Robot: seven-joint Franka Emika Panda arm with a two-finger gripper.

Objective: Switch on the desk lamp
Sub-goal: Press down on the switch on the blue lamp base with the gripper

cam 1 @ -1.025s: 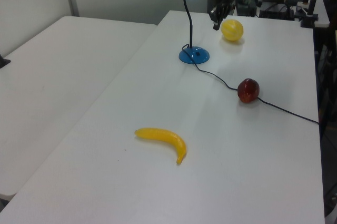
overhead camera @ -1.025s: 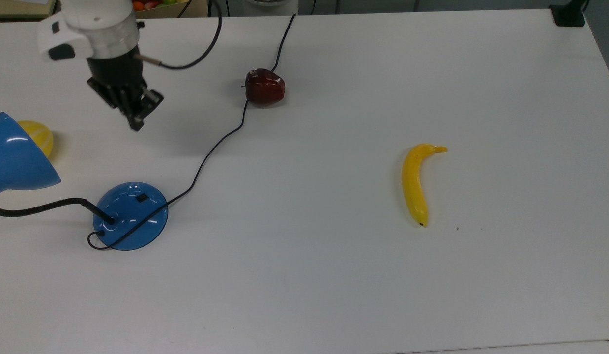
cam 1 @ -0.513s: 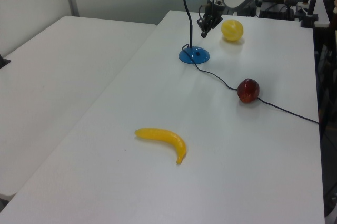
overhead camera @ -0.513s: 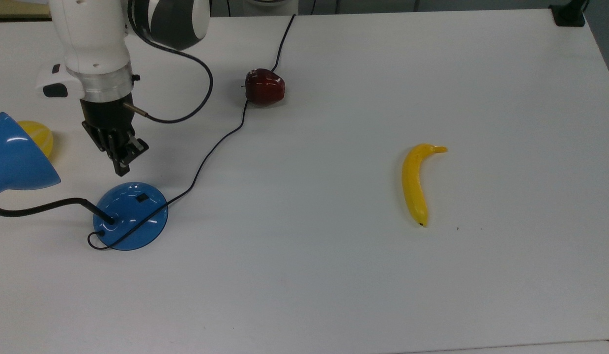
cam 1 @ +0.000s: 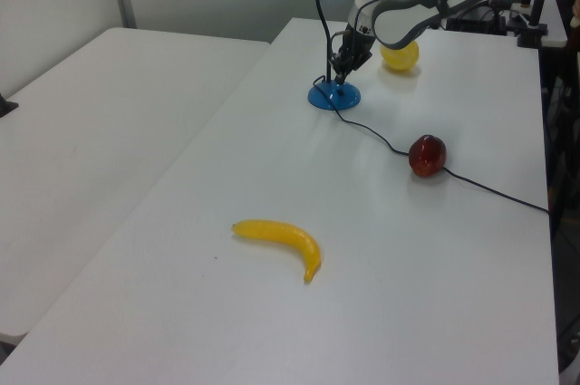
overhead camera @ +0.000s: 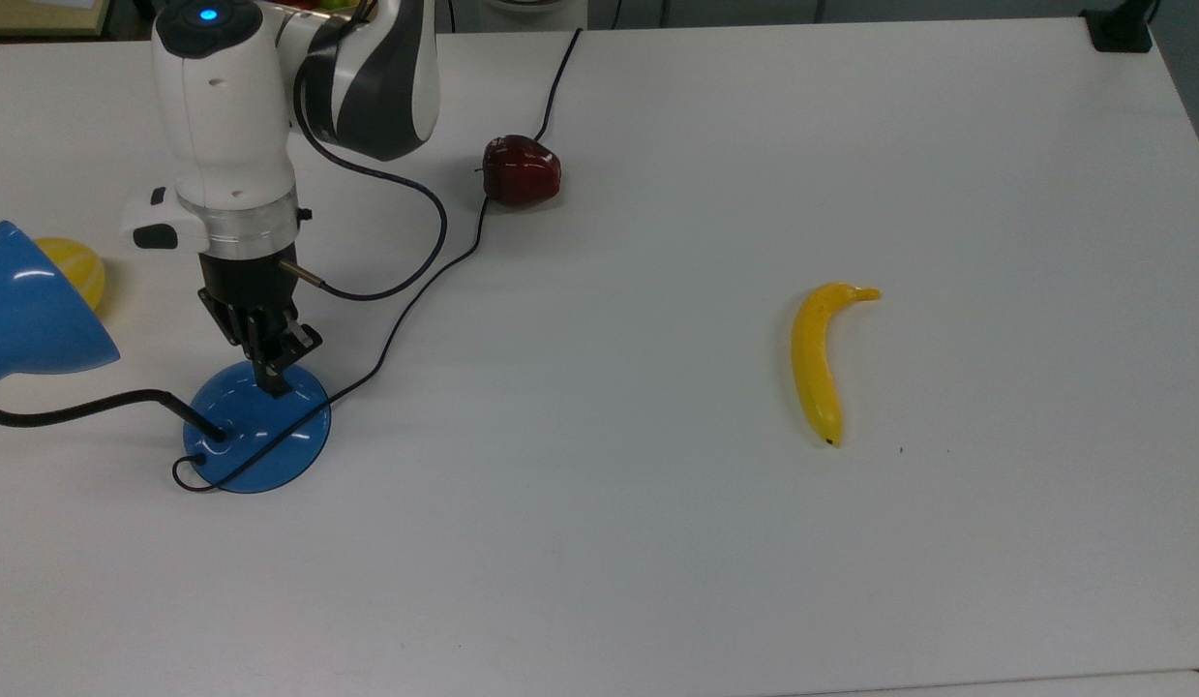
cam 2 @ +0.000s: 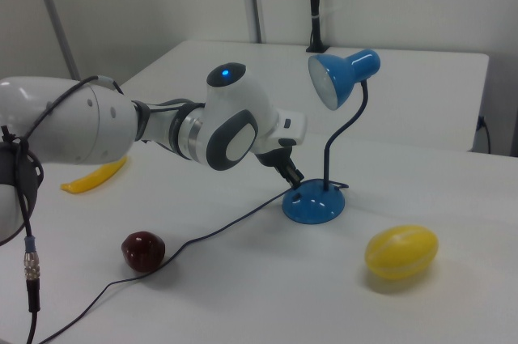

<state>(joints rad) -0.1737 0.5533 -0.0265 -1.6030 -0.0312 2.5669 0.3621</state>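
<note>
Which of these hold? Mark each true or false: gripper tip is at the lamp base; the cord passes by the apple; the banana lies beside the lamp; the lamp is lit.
1. The gripper tip is at the lamp base. True.
2. The cord passes by the apple. True.
3. The banana lies beside the lamp. False: it lies far off, toward the top view's right.
4. The lamp is lit. False: its shade shows no glow.
</note>
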